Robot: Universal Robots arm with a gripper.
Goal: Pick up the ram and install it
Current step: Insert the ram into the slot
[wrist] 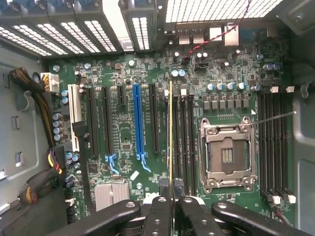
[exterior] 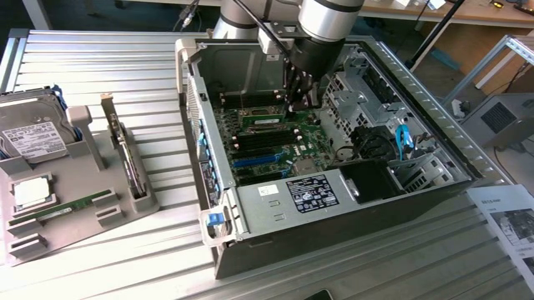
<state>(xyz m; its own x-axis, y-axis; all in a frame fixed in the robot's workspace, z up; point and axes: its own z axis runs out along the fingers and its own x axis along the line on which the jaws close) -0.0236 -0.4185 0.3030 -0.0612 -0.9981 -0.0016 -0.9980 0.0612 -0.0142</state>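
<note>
My gripper (wrist: 171, 209) is shut on the ram (wrist: 171, 137), a thin stick seen edge-on as a yellow-green line. The stick runs lengthwise along the black memory slots (wrist: 183, 142) beside the open CPU socket (wrist: 226, 152). I cannot tell whether it is touching a slot. In the exterior view the gripper (exterior: 299, 94) reaches down into the open computer case (exterior: 334, 237), over the far end of the green motherboard (exterior: 267, 144). A second, similar ram stick (exterior: 62, 211) lies in the grey tray (exterior: 84, 231) at the exterior view's left.
The tray also holds a hard drive (exterior: 29, 134), a square silvery CPU chip (exterior: 32, 190) and an upright expansion card (exterior: 125, 156). Drive cages and cables (exterior: 384, 144) crowd the case's right side. More memory slots (wrist: 275, 142) lie beyond the socket. A paper sheet (exterior: 509, 219) lies at the right.
</note>
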